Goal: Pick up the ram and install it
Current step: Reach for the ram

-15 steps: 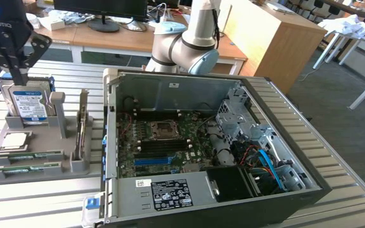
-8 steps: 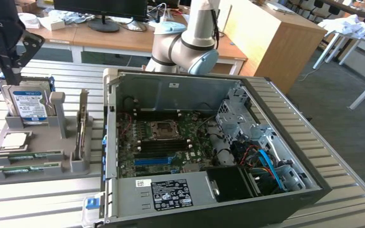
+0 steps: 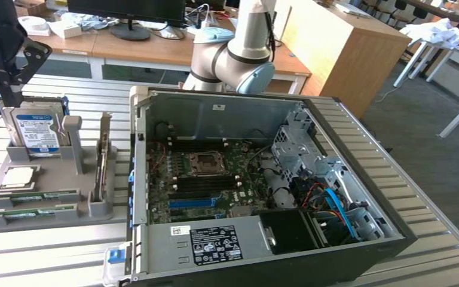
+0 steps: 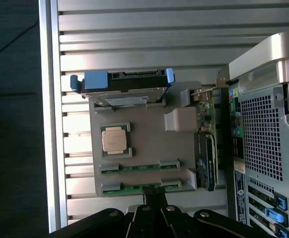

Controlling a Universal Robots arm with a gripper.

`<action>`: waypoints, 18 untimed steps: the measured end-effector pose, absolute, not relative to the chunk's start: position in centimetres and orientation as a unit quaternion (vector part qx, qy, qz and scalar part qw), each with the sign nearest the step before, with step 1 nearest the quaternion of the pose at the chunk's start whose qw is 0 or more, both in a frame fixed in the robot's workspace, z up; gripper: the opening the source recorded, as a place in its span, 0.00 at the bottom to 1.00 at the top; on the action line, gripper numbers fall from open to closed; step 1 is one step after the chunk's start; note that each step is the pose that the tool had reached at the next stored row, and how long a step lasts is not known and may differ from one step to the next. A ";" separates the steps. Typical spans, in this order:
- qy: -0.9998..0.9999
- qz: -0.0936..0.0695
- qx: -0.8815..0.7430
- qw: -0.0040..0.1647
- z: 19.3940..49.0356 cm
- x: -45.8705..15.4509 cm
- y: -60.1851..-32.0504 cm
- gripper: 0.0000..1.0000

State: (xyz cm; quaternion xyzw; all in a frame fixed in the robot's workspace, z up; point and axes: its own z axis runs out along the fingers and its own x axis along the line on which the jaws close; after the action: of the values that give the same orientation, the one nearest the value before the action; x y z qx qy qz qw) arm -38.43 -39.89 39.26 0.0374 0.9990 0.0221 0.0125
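Two green ram sticks lie side by side in slots at the front of a grey tray [image 3: 54,179]: one ram stick [image 3: 34,196] [image 4: 139,167] and a second ram stick [image 3: 31,211] [image 4: 134,188] beside it. My black gripper [image 3: 8,98] [image 4: 152,198] hangs well above the tray, over its middle, shut with nothing in it. In the wrist view its fingertips line up with the middle of the second stick. The open computer case [image 3: 253,101] stands at the exterior view's right of the tray, its motherboard [image 3: 205,179] exposed.
The tray also carries a blue-labelled hard drive [image 3: 38,131] standing upright, a square silver processor [image 3: 18,176] and an upright card [image 3: 102,161]. All of it rests on a slatted metal table [image 3: 429,179]. Desks with a monitor stand behind.
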 end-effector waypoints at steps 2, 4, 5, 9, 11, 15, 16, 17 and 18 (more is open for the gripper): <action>0.999 0.022 0.037 0.012 39.3 -38.4 -39.9 0.10; 0.999 0.022 0.037 0.012 39.3 -38.4 -39.9 0.10; 0.999 0.022 0.037 0.013 39.3 -38.4 -40.0 0.10; 0.999 0.022 0.037 0.012 39.3 -38.4 -40.3 0.10; 0.999 0.022 0.037 0.012 39.3 -38.4 -40.5 0.10; 0.999 0.022 0.037 0.012 39.3 -38.4 -40.8 0.10; 0.999 0.022 0.037 0.012 39.3 -38.4 -40.9 0.10; 0.999 0.022 0.037 0.012 39.3 -38.4 -41.0 0.10; 0.999 0.022 0.037 0.012 39.3 -38.4 -41.0 0.10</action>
State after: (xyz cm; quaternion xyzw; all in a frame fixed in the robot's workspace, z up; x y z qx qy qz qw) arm -38.44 -41.00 39.26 0.0374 0.9990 0.0221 0.0124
